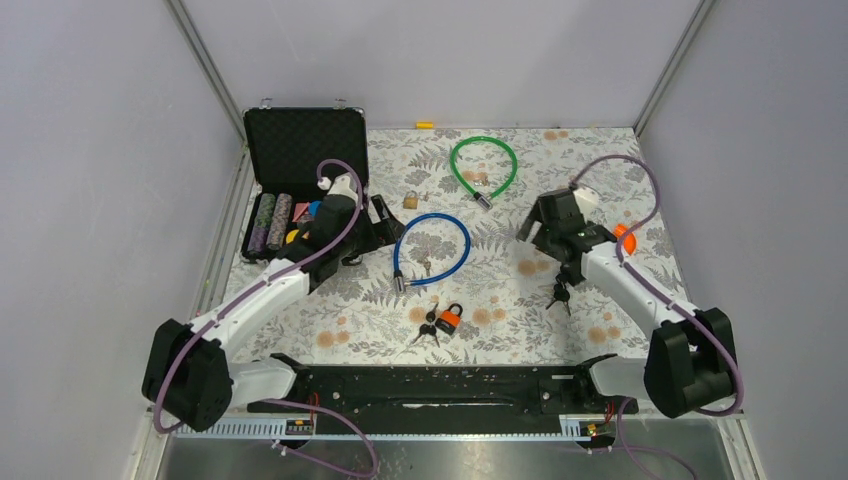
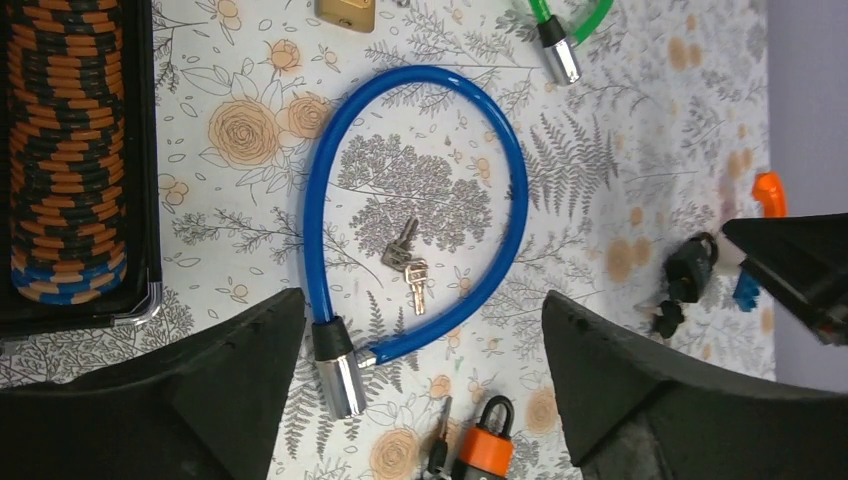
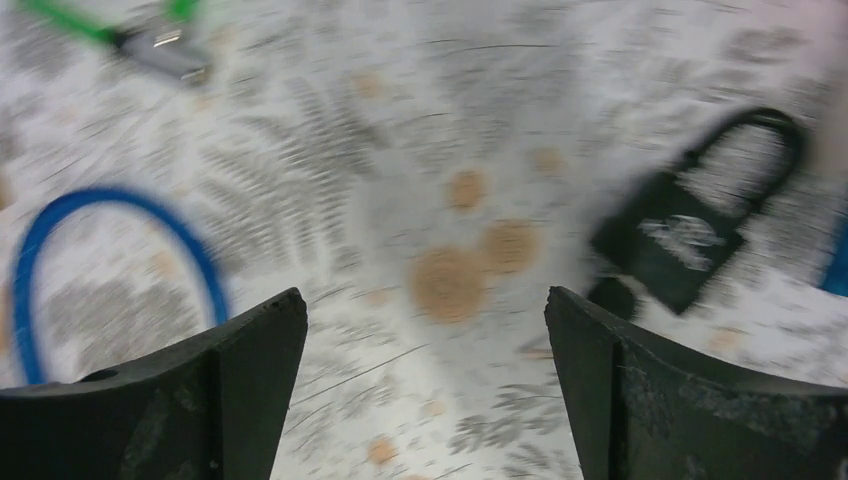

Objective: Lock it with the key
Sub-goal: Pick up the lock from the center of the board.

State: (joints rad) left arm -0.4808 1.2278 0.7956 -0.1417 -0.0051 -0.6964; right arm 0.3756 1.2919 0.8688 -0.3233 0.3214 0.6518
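We are seeing the left jaws standing wide apart with nothing between them, hanging over the blue cable lock. The right jaws are also gaping wide and holding nothing, above bare floral surface.

The left wrist view is giving us what the others are not: a pair of keys lying inside the blue loop, one pointing to 1 o'clock and the other to 6 o'clock. In the top view they are showing only as a speck.

The right wrist view is smeared. It is showing a black padlock at 3 o'clock, flat on the surface, its shackle pointing to about 1 o'clock. From above, the right arm is hiding most of that padlock.

Only the top view is showing the open case at 10 o'clock and the brass padlock whole.

The blue cable lock is lying flat near the middle of the surface. In the top view its long axis is running from 7 o'clock to 1 o'clock, and its silver barrel is pointing toward the arms' bases.

The orange padlock is lying at 6 o'clock from it. The green cable lock is lying at 1 o'clock.
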